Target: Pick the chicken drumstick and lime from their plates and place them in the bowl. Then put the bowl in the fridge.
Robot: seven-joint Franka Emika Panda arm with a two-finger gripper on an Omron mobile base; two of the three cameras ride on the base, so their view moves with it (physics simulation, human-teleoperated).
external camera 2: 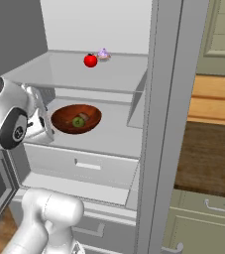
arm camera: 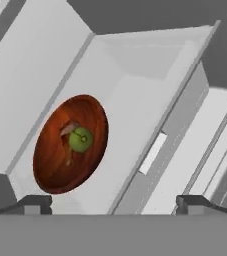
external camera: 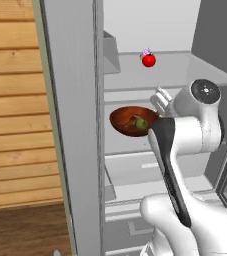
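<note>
**A:** Going left to right: wood-panel wall, then the fridge [external camera: 72, 125] with its door swung open, and the bowl [external camera: 130, 121] sits on the middle shelf [external camera 2: 114, 136]. Lime [arm camera: 80, 139] is inside it, the drumstick [arm camera: 69, 129] is tucked just behind the lime. A red ball [external camera: 148, 60] sits on the shelf above.

**B:** And the gripper [arm camera: 112, 202]?

**A:** Jaws spread wide, holding nothing, the bowl lies ahead of them. The hand is just beside the bowl's rim in the base views.

**B:** So looks basically done?

**A:** I'd say so, but pulling out is the risky bit. The hand is so close that a sideways swing could clip the rim and tip the bowl or shove it along the shelf. The elbow also sits near the door on the right.
</note>
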